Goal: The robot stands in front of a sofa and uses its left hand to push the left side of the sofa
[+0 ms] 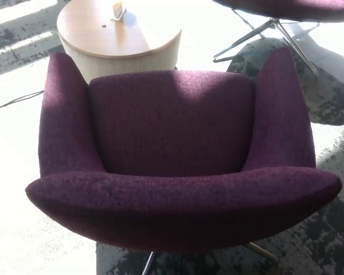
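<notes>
Head view, looking down. We saw a purple sofa (178, 154) filling most of the frame, its curved back edge nearest the camera and its seat facing away. The sofa's left arm (66, 114) rose at picture left and its right arm (284, 109) at picture right, both flaring outward towards their tips. We found neither robot hand in view, so we could not tell how far either was open or whether it held anything. To the left of the sofa lay a wide stretch of bright, sunlit floor (11, 189), crossed only by a thin dark cable (14, 101). Just beyond the left arm stood a round wooden table (117, 37), carrying a small object (118, 10) too small to identify. At upper right, a second purple seat (292, 8) on splayed metal legs (275, 37) stood apart from the sofa. The floor on the right and beneath the sofa was dark mottled carpet (327, 229). Two metal legs (149, 263) showed below the sofa's back.
</notes>
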Tool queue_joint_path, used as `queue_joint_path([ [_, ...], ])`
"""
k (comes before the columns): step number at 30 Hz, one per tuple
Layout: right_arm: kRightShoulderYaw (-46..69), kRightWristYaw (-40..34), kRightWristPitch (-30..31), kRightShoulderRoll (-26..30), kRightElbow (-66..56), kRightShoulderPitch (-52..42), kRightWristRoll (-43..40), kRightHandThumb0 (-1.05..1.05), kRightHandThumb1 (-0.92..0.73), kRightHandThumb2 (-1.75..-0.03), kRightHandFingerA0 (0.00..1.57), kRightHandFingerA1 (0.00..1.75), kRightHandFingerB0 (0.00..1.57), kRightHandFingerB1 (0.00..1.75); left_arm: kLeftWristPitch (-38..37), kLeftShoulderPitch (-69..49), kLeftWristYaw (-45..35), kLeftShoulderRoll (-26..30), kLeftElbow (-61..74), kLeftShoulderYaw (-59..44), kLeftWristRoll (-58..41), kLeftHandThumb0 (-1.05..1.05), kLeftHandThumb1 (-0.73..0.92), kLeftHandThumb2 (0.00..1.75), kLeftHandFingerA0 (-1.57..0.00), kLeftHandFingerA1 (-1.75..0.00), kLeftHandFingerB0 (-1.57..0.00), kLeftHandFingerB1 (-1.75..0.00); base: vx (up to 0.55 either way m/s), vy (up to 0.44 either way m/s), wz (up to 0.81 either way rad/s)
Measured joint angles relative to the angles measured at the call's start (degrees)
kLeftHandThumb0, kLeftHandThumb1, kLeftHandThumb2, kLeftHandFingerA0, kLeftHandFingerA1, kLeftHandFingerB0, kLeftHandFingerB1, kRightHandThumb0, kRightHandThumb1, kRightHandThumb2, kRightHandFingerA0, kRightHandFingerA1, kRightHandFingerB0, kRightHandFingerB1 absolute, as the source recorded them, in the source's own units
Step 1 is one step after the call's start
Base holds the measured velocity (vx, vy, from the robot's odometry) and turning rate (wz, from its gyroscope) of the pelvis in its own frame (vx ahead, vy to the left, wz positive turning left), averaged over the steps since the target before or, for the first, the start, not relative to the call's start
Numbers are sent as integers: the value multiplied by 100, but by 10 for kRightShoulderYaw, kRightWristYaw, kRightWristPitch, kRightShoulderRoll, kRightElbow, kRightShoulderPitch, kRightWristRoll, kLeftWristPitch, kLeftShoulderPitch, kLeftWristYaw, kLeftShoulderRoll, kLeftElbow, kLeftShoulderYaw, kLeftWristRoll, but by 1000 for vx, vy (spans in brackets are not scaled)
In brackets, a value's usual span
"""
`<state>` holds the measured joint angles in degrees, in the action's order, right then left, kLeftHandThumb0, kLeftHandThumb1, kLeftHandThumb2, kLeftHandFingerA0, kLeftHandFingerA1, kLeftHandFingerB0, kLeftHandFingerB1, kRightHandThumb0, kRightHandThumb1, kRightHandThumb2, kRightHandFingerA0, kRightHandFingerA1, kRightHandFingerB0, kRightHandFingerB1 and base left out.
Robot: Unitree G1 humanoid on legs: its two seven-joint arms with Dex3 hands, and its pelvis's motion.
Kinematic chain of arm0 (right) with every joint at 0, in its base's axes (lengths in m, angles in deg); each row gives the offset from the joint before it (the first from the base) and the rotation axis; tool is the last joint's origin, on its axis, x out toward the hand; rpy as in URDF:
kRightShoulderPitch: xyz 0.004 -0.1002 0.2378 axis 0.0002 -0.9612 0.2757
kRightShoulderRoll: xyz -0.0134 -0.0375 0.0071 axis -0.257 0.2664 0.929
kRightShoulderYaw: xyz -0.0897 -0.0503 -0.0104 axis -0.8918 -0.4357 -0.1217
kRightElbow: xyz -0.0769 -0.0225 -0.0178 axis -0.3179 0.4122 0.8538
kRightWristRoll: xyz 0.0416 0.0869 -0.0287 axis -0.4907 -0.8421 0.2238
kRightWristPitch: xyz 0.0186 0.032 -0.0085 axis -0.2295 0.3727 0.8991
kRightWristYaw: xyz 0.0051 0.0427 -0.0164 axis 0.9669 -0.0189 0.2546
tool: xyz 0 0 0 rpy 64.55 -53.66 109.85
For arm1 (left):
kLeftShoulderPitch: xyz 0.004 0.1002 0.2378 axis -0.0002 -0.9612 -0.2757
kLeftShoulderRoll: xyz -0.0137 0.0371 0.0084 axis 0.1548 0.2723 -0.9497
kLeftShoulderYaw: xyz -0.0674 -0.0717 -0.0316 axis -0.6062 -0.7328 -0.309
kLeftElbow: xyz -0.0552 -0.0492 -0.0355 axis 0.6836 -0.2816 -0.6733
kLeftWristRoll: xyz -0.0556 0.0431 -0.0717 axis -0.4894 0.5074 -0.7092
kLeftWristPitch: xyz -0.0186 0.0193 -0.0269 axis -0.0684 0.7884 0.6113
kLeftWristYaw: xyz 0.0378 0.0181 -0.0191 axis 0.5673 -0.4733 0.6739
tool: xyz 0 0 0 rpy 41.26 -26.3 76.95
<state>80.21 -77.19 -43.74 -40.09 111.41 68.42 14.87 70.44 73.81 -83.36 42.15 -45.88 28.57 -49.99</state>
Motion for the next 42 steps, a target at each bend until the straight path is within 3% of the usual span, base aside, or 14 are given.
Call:
queue_joint_path([
  [7, 18, -7, -67, -11, 14, 6, -9, -70, -81, -65, 44, 34, 30, 30, -44, 2, -21, -1, -9, -21, -19, -62, 79, 63, -38, -51, -24, -43, 0, 0, 0],
  [10, 19, -14, -95, -10, 19, 11, -9, -76, -69, -96, 19, 42, 13, 40, -62, 5, -30, 1, -7, -29, -28, -71, 79, 63, -30, -49, -21, -41, 0, 0, 0],
  [15, 23, -23, -135, 6, 13, 48, -9, -75, -88, -68, 26, 29, 18, 27, -79, 31, -41, 18, 35, -51, -45, -73, 81, 64, -28, -47, -19, -39, 0, 0, 0],
  [16, 22, -27, -141, 10, 11, 52, -8, -79, -70, -97, 20, 42, 14, 40, -80, 33, -42, 22, 41, -54, -47, -73, 82, 63, -21, -44, -17, -38, 0, 0, 0],
  [27, 51, -43, -188, 40, -19, 98, -22, -81, -71, -100, 22, 43, 13, 40, -81, 62, -47, 58, 102, -82, -73, -81, 83, 65, -26, -46, -18, -38, 0, 0, 0],
  [30, 55, -44, -190, 44, -21, 99, -24, -80, -86, -68, 28, 30, 17, 27, -78, 67, -48, 64, 124, -88, -78, -85, 86, 67, -23, -45, -16, -39, 0, 0, 0],
  [31, 56, -44, -190, 46, -22, 99, -25, -80, -70, -99, 22, 43, 14, 40, -76, 73, -48, 70, 131, -91, -81, -40, 44, 109, -2, -52, -1, -52, 0, 0, 0],
  [33, 58, -44, -190, 50, -23, 100, -26, -80, -70, -98, 21, 43, 14, 40, -69, 93, -50, 87, 141, -98, -88, -41, 42, 108, -3, -53, 0, -53, 0, 0, 0],
  [34, 59, -43, -190, 50, -23, 100, -26, -79, -85, -68, 27, 30, 18, 27, -67, 98, -51, 91, 142, -99, -89, -98, 87, 70, -13, -56, -4, -45, 0, 0, 0],
  [36, 65, -41, -190, 51, -24, 100, -31, -80, -70, -98, 22, 43, 15, 40, -59, 134, -57, 115, 148, -103, -98, -101, 90, 68, -7, -54, -4, -45, 0, 0, 0],
  [37, 66, -40, -190, 51, -23, 100, -33, -78, -86, -68, 29, 30, 19, 27, -57, 152, -62, 125, 144, -103, -99, -96, 66, 116, -4, -49, -6, -39, 0, 0, 0],
  [39, 67, -39, -190, 51, -23, 100, -35, -80, -70, -99, 22, 43, 14, 40, -51, 175, -68, 142, 139, -103, -101, -96, 67, 120, 0, -49, -2, -43, 0, 0, 0],
  [41, 67, -39, -190, 51, -23, 101, -36, -80, -69, -98, 22, 43, 14, 40, -41, 215, -75, 164, 116, -100, -103, -96, 66, 119, 0, -50, -1, -43, 0, 0, 0],
  [42, 67, -38, -190, 50, -23, 101, -36, -79, -69, -98, 22, 43, 14, 40, -37, 232, -78, 172, 106, -98, -104, -104, 89, 72, -4, -52, -7, -47, 0, 0, 0],
])
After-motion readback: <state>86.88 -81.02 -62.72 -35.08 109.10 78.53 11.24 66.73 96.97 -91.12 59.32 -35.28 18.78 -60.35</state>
